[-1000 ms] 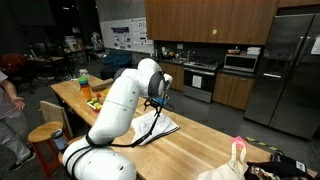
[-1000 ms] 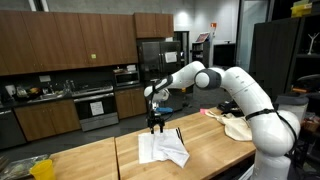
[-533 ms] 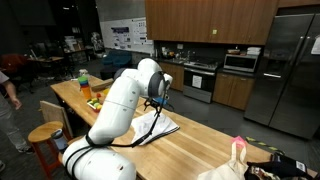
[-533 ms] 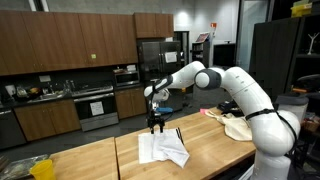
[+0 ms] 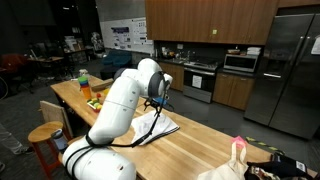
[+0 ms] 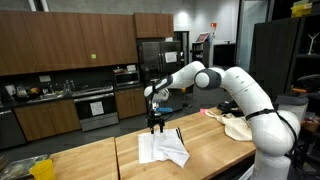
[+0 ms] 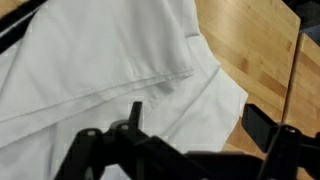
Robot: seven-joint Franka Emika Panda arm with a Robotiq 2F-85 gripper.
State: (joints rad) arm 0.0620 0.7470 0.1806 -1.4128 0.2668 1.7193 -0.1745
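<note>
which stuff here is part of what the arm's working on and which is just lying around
In hand:
- white cloth, spread on the wooden table
- tool, open, above the cloth

Lying about:
- tan bag
- stack of colourful cups at the far end

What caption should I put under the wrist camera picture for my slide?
Open gripper hovering over a rumpled white cloth on a wooden table.

No writing is legible anywhere. The posters (image 5: 127, 36) on the wall beside the kitchen cabinets (image 5: 205, 18) are too small to read.
</note>
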